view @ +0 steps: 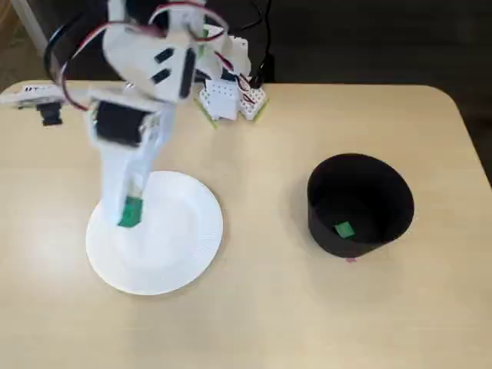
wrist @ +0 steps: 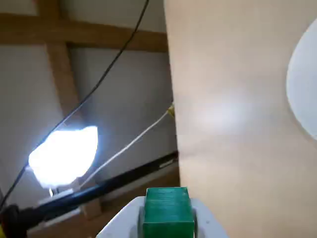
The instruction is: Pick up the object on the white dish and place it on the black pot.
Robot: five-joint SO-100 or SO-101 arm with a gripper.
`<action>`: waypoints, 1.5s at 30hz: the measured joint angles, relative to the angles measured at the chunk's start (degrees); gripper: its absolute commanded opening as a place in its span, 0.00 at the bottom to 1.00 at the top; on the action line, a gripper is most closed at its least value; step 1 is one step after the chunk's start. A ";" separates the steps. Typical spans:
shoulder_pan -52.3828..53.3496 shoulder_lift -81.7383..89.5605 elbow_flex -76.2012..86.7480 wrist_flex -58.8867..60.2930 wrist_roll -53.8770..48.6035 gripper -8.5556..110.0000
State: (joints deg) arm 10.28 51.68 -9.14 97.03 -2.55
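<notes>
The gripper [view: 129,213] hung over the white dish [view: 181,238] — jaws closed on a green cube; the black pot [view: 359,201] — holding a green piece [view: 344,229] — stood well apart.

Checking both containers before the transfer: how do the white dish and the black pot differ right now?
In the fixed view, the white dish is flat, wide and ribbed at its rim; the black pot is narrower, with tall straight walls. The gripper is over the dish with something green at its tip; nothing hangs over the pot. A small green piece lies inside the pot. Both are round and stand on the table.
</notes>
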 measured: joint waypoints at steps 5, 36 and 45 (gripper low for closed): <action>-12.92 6.15 -0.62 0.00 0.35 0.07; -42.45 -5.36 26.98 0.09 -0.88 0.07; -42.45 -12.30 29.27 0.00 -0.97 0.07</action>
State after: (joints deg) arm -32.17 39.38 20.13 97.03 -3.52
